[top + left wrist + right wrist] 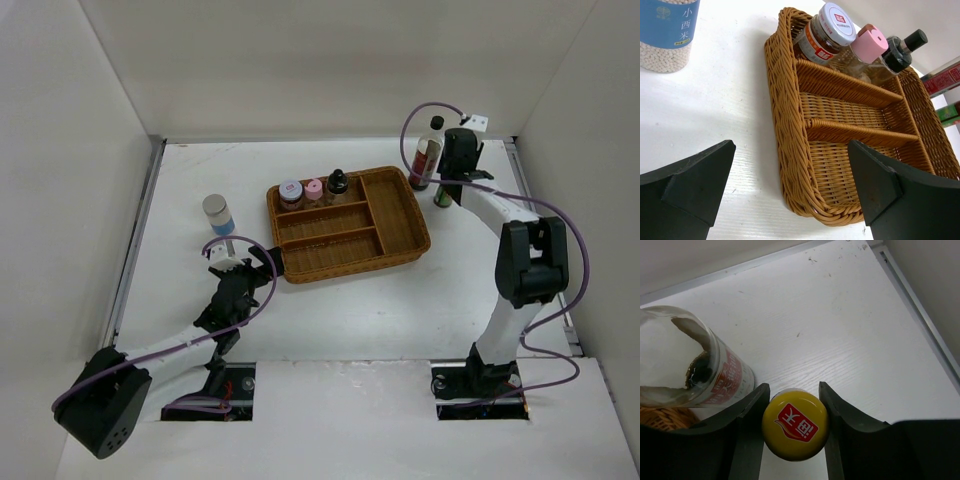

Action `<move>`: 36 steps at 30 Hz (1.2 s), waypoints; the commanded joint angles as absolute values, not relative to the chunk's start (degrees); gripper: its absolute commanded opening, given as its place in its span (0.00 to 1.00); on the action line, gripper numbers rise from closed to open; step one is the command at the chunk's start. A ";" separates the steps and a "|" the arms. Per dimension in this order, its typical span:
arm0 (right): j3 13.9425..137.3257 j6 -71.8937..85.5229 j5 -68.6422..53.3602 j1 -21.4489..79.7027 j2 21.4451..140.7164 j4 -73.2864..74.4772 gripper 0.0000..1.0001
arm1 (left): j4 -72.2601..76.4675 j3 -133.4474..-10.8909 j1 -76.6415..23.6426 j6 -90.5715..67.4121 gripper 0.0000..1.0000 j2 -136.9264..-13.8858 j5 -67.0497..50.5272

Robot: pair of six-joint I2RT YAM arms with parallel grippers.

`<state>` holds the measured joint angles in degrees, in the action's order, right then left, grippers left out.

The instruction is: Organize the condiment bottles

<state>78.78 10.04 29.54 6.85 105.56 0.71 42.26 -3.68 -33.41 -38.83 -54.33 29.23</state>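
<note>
Nearest in the overhead view, the left gripper [245, 260] hangs wide open and empty beside the one wicker tray [422, 238]; six bottles show: three shakers [314, 189] in its far compartment, one blue-labelled jar [217, 214] to its left, a tall red bottle [428, 155] and a yellow-capped bottle [441, 198] at far right. From the left wrist, those spread fingers frame the tray's empty near compartments. From the right wrist, the right gripper [792, 386] clamps the yellow-capped bottle by its cap, so pickup seems the step in hand, calling next for a straight lift clear of the tall red bottle.
</note>
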 commanded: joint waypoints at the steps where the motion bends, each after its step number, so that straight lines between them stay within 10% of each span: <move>1: 78.50 7.83 34.53 7.86 101.18 -5.36 0.33 | 45.70 -4.83 -33.09 -39.29 1.00 -54.40 28.65; 15: 69.61 8.79 36.91 21.21 80.77 -5.71 0.29 | 45.70 -4.57 -33.09 -39.46 1.00 -53.61 28.13; 36: 79.72 10.63 34.72 40.21 97.29 -9.93 0.31 | 45.18 -4.66 -32.91 -39.29 1.00 -53.26 28.13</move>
